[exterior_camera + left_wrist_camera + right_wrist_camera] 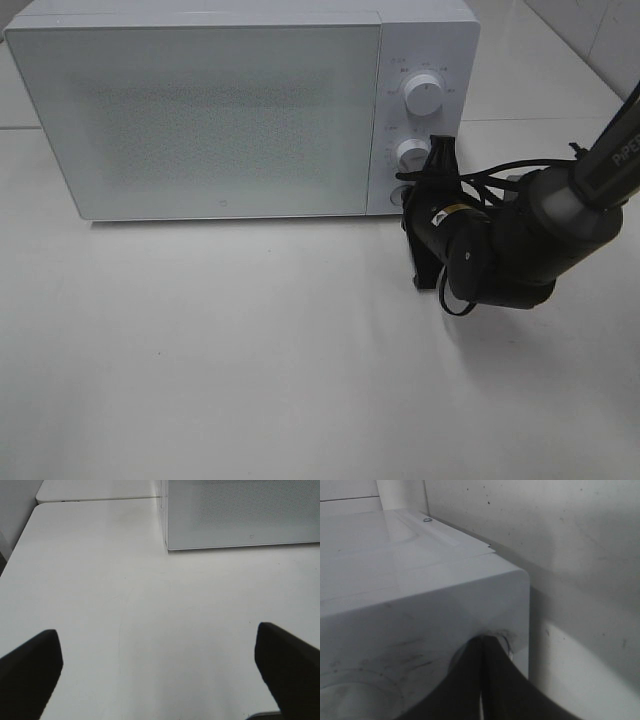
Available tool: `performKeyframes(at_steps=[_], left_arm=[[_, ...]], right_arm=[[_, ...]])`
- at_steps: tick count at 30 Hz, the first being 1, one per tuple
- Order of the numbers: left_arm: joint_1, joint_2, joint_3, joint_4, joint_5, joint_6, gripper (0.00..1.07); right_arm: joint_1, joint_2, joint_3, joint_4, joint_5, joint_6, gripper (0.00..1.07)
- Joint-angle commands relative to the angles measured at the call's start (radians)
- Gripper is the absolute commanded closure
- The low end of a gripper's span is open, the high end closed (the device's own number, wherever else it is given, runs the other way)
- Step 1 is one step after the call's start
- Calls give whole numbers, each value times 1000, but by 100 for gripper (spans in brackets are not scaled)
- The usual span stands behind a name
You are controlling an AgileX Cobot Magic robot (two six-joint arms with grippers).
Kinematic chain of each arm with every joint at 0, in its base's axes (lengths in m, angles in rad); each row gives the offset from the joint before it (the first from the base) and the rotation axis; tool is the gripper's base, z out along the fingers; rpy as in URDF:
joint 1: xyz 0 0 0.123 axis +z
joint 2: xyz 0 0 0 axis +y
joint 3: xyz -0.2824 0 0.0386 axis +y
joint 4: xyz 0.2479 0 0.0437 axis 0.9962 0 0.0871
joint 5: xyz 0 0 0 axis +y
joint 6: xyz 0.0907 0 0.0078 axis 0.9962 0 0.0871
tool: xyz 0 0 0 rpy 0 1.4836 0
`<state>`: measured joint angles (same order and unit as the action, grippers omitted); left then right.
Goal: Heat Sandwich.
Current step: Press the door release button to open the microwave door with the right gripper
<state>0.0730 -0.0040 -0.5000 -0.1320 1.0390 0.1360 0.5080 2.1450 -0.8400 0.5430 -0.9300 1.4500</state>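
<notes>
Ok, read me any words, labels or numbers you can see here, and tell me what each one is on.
"PiPE", cut off at the picture's edge: on the right arm.
Markings around the knobs of the microwave: too small to read.
Small mark low on its door: too small to read.
Yellow sticker near the right arm's wrist: blurred, unreadable.
Both wrist views: no readable text.

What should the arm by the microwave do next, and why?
Probably press the shut right gripper a little firmer onto the round control at the microwave's lower corner: its tips seem to touch it, the door is closed, and no sandwich shows.
</notes>
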Motion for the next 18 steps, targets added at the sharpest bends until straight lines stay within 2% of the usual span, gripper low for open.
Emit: performKeyframes(at_steps=[1, 8, 18], left_arm=[[1, -23, 4, -7, -7, -5, 4], [1, -23, 4, -7, -7, -5, 4], [1, -23, 4, -7, -7, -5, 4]], right_arm=[[-9, -1, -26, -17, -86, -10, 107], [-9, -1, -63, -35, -88, -11, 107], [-9, 2, -106, -12, -209, -54, 107]])
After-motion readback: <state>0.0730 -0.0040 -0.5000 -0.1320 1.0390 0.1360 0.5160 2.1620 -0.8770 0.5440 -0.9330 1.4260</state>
